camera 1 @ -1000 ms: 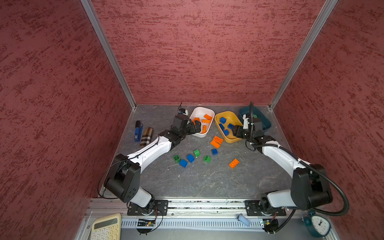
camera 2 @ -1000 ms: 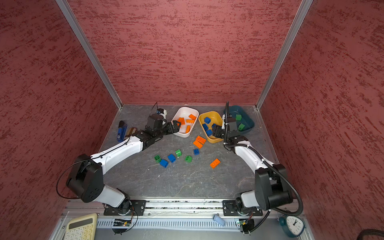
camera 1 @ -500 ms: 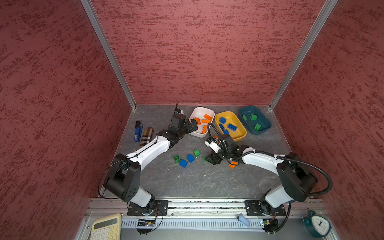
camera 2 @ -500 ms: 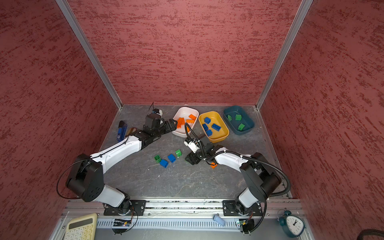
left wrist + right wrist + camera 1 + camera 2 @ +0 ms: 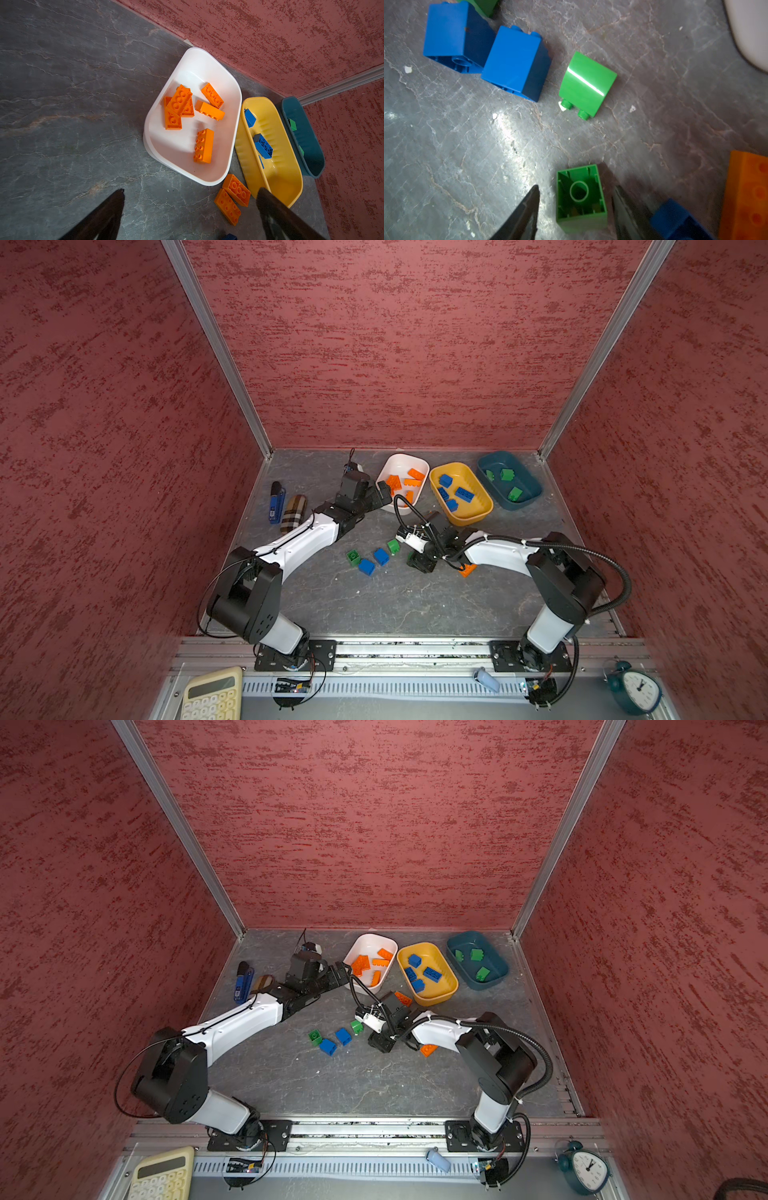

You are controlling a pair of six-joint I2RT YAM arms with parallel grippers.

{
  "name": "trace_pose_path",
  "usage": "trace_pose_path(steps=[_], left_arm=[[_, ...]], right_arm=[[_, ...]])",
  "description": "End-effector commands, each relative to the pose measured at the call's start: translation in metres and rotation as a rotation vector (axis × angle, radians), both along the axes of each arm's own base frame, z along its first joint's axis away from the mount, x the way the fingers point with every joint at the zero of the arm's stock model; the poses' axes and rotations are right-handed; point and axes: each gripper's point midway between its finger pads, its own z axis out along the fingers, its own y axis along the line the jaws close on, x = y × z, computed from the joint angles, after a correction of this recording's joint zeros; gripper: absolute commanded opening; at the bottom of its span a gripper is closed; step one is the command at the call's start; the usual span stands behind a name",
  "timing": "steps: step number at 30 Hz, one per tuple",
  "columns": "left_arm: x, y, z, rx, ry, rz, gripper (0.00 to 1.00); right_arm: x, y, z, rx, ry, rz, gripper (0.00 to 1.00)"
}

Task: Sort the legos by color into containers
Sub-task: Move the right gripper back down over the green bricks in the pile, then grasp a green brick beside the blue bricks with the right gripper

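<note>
One blue lego (image 5: 679, 222) behind right claw (image 5: 569, 176)

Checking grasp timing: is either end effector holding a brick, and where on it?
Nothing yet. Right end effector straddles a green brick, gap showing on one side; left end effector is open, empty.

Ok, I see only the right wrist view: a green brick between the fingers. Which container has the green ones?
Observer: The dark teal tub, rightmost of the three; three green bricks lie in it.
Operator: And the left arm?
Observer: The left end effector is open and empty, near the white tub.
Operator: Anything orange outside the tubs?
Observer: Three orange bricks: two between the white tub and the yellow tub, one beside the right arm.
</note>
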Motion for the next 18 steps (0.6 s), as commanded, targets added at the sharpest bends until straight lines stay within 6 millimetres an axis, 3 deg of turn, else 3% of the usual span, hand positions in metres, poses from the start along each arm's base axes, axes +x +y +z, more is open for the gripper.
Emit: trace_pose_path(steps=[1,4,10,18], left_arm=[[-0.001,0.007,0.005,-0.004,-0.009,0.023,0.99],[0.000,0.007,0.003,-0.006,-0.004,0.025,0.99],[0.001,0.002,0.001,0.000,0.004,0.012,0.99],[0.003,-0.009,0.002,0.026,0.007,-0.015,0.99]], right_arm=[[0.000,-0.002,-0.004,-0.068,-0.039,0.039,0.51],[-0.001,-0.004,-0.010,-0.102,-0.032,0.045,0.50],[0.000,-0.002,-0.011,-0.103,-0.026,0.042,0.36],[0.005,-0.017,0.013,-0.044,-0.100,-0.004,0.25]])
